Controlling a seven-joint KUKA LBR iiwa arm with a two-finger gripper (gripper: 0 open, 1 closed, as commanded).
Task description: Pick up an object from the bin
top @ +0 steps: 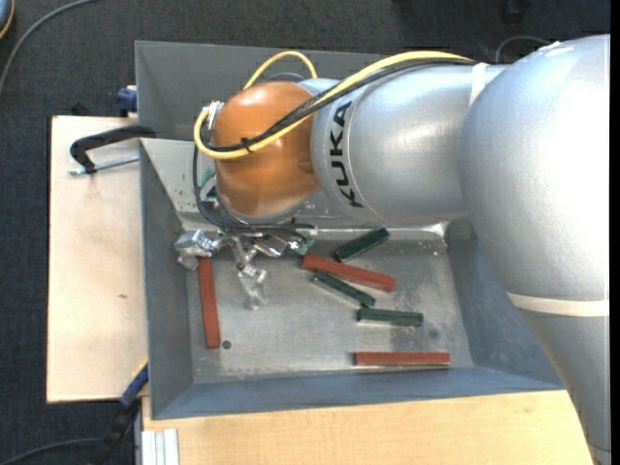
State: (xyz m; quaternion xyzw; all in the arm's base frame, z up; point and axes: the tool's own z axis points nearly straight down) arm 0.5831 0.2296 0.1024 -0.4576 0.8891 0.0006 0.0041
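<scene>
A grey metal bin (165, 289) is being viewed from above and slightly from one side. A large silver robot arm (436, 153) is being extended into it from the right. Its wrist is being hidden under a rounded orange cover (262, 158), with yellow cables (281, 61) being looped over the top.

Below the cover, the metal gripper (254, 281) is being held low over a bare patch in the left part of the bin floor. Whether its jaws are spread or pressed together cannot be told.

The nearest thing is the left red stick (208, 303), a long flat red-brown strip. It is being shown lying just left of the gripper, running from back to front, with its far end close to the gripper's base.

To the right, the middle red stick (351, 275) is being shown slanting across the floor. The middle green stick (339, 287), dark and thin, is lying against it. The back green stick (360, 244) is being shown tilted near the back wall, under the arm. The lower green stick (389, 317) is lying nearer the front, and the front red stick (402, 358) is lying along the front wall, well apart from the gripper.
</scene>
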